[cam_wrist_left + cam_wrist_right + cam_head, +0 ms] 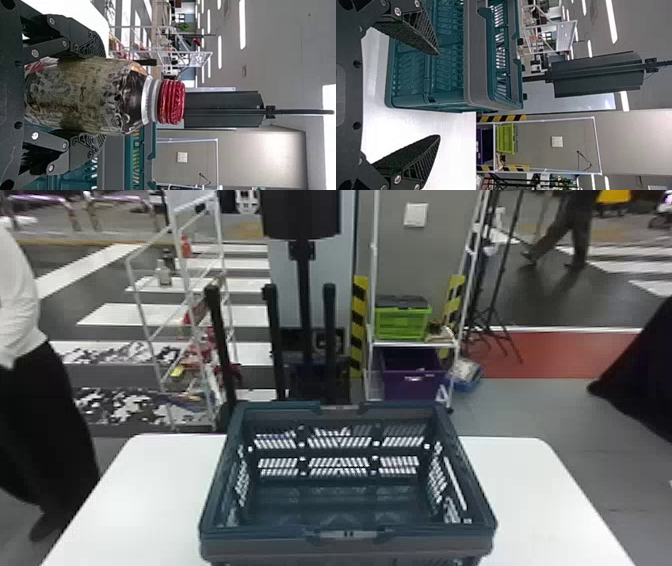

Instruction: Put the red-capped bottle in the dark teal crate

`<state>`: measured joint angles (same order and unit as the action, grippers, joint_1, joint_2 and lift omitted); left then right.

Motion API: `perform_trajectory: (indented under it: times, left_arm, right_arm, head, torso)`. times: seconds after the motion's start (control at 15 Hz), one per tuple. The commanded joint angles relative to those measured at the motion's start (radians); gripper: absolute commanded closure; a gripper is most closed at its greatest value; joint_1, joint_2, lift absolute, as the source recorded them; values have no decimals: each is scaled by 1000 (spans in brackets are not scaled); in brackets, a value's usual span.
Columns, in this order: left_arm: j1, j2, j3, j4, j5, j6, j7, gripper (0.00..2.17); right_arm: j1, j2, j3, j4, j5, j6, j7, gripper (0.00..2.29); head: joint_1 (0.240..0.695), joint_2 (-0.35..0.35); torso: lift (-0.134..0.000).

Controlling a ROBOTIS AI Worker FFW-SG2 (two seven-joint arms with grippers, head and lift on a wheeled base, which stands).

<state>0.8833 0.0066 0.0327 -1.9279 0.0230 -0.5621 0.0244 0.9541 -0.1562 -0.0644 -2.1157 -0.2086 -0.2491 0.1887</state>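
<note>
While left jaws grip the bottle [83, 95], the crate's rim [255, 544] gapes open.

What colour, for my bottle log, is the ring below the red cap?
White; the ring shows best in the left wrist view.

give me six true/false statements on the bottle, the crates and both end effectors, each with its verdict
1. The bottle has a red cap. True.
2. The dark teal crate stands on a white table. True.
3. The bottle lies in the dark teal crate. False: the left end effector holds it.
4. The right end effector grips the dark teal crate. False: it is open and holds nothing.
5. On the rack behind, a green crate sits higher than a purple bin. True.
6. A lid covers the dark teal crate. False: its top is open.
</note>
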Motion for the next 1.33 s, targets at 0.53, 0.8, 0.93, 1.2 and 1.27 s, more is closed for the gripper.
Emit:
perform_trajectory:
  times: [0.53, 0.8, 0.93, 1.2, 1.27]
  left_arm:
    - [11, 1, 1, -17, -3, -6, -1, 1973]
    - [13, 4, 62, -122, 3, 89, -4, 1973]
    - [-7, 3, 141, -247, 21, 273, -35, 1973]
    - [-190, 9, 270, -548, 64, 923, -107, 1973]
    - [-262, 27, 285, -602, 71, 1071, -107, 1973]
  right_arm:
    - [3, -3, 2, -3, -2, -3, 0, 147]
    - [-2, -3, 2, -4, -2, -3, 0, 147]
    - [-2, -2, 2, -4, -2, -3, 0, 147]
    - [-2, -3, 2, 3, -5, 0, 0, 147]
    - [0, -3, 2, 5, -3, -3, 0, 147]
  head:
    - [499, 0]
    - [499, 0]
    - [499, 0]
    - [499, 0]
    - [499, 0]
  torso:
    - [0]
    - [0]
    - [0]
    - [0]
    - [0]
